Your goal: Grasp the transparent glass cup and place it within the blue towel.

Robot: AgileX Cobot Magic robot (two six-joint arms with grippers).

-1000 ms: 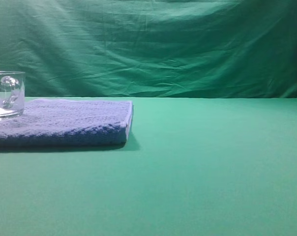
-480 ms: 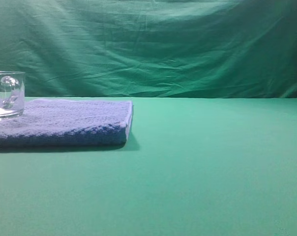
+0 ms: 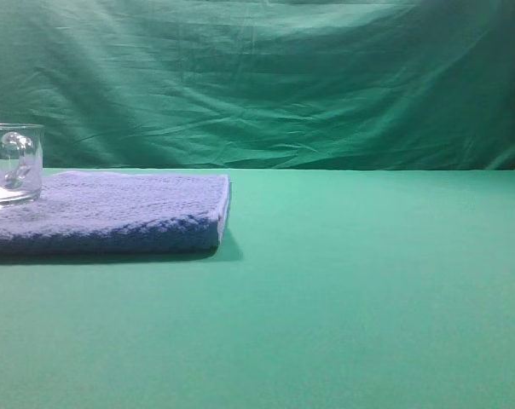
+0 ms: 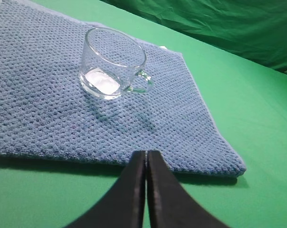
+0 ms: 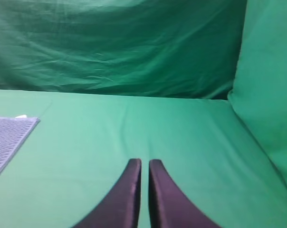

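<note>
Nearest our left wrist camera, the left gripper (image 4: 146, 154) shows its two dark jaws pressed together with nothing between them, hovering over the green bench (image 4: 257, 118) just short of the towel's near edge. Beyond the tips we see the towel (image 4: 48, 114) lying flat, and further back on it the cup (image 4: 113, 62) stands upright, its loop handle turned to the right in that view, well inside the cloth's borders and apart from the jaws. On the right wrist view, our right gripper (image 5: 144, 164) has its jaws nearly together, a thin gap between the tips, holding nothing above bare bench, with one towel corner (image 5: 8, 137) at the far left. From the high view the cup (image 3: 12, 164) sits on the towel (image 3: 112, 213) at the left edge, with a green backdrop (image 3: 266, 77) behind.
</note>
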